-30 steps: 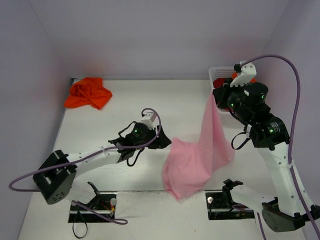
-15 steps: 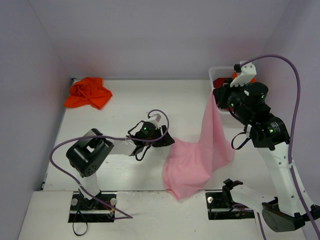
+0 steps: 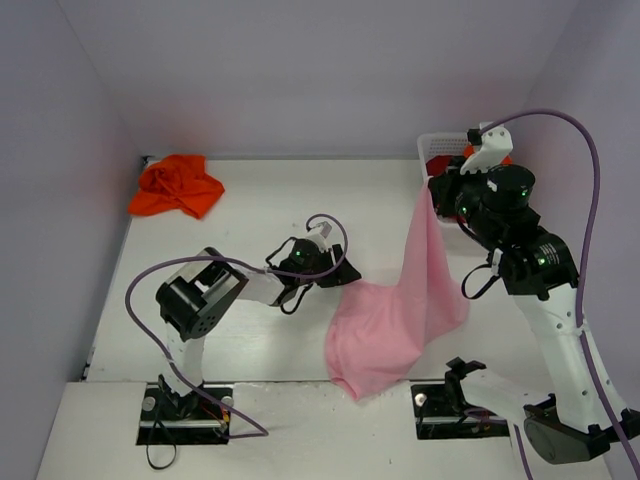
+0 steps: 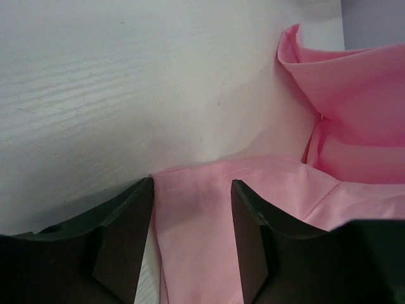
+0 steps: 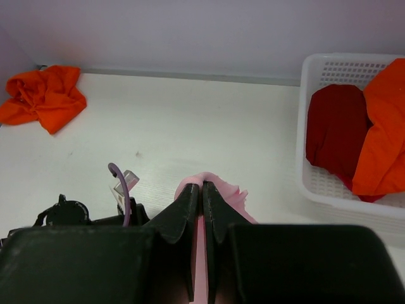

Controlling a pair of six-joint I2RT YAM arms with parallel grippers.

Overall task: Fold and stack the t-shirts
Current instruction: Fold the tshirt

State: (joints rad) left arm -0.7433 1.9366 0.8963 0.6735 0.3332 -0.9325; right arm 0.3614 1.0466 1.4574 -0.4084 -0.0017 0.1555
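The light pink t-shirt [image 3: 395, 310] hangs from my right gripper [image 3: 431, 192], which is shut on its top edge and holds it high; its lower part lies bunched on the table. In the right wrist view the cloth [image 5: 218, 189] is pinched between the closed fingers. My left gripper [image 3: 345, 275] is low on the table at the shirt's left edge, open, with a hemmed corner of pink cloth [image 4: 196, 215] lying between its fingers [image 4: 123, 234]. One orange shirt [image 3: 177, 186] lies crumpled at the far left. A dark red shirt [image 5: 335, 130] and another orange shirt [image 5: 383, 136] lie in the basket.
The white latticed basket [image 3: 441, 146] stands at the far right corner, just behind my right arm; it also shows in the right wrist view [image 5: 304, 158]. Purple walls close the table on three sides.
My left arm has moved slightly to the right until its open gripper sits around the pink shirt's left corner. My right gripper has kept the shirt held up, barely moving.
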